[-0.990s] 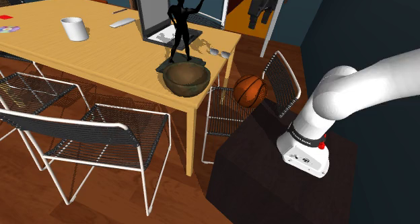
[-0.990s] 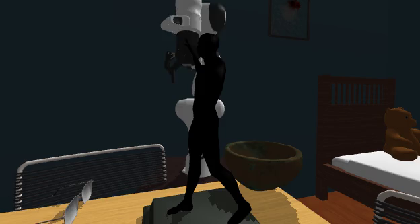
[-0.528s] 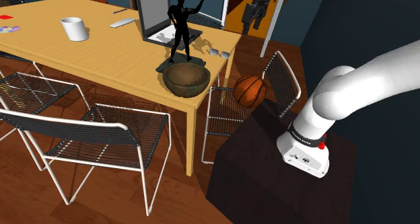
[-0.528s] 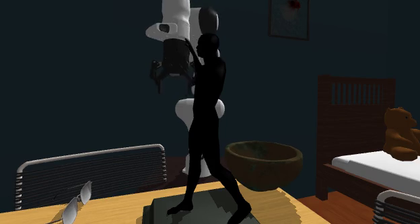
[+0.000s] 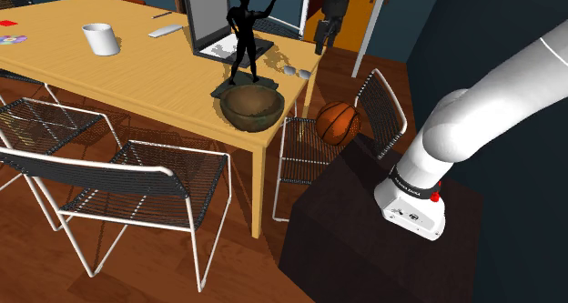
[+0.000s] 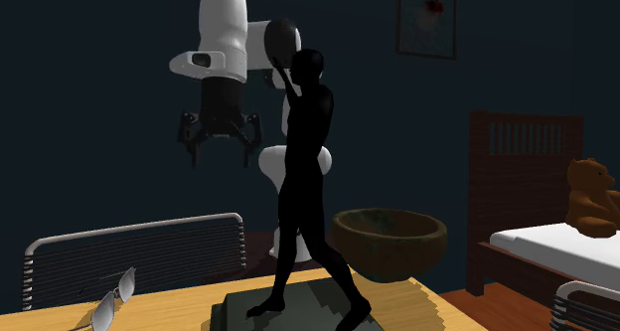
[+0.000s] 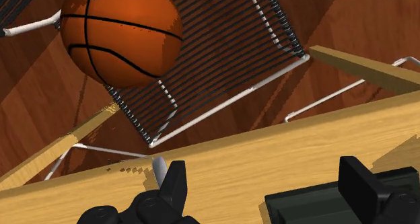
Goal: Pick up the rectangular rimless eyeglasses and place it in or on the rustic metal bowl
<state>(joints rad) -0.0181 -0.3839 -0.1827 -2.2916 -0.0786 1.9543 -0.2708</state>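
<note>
The rimless eyeglasses (image 5: 296, 71) lie near the wooden table's corner, beside the black figure statue (image 5: 244, 35); they also show at the table edge (image 6: 114, 297). The dark brown bowl (image 5: 252, 106) stands at the table's near edge, in front of the statue, and shows again (image 6: 387, 242). My gripper (image 5: 323, 37) hangs open in the air, above and just beyond the glasses' corner of the table, holding nothing. Its fingers stand well apart (image 6: 217, 145). In the wrist view the gripper (image 7: 268, 185) looks down at the table edge, with a grey piece of the eyeglasses (image 7: 159, 167) by one finger.
A basketball (image 5: 338, 123) rests on a wire chair beside the table, under my gripper (image 7: 121, 31). An open laptop (image 5: 207, 19) and a white mug (image 5: 100, 39) stand on the table (image 5: 136, 74). More wire chairs line its near side. A bed with a teddy bear (image 6: 591, 195) stands at the second exterior view's right.
The arm has swung towards the shoulder view's left and the gripper has come nearer the table's corner. The hand has turned, so both fingers now show apart in the second exterior view.
</note>
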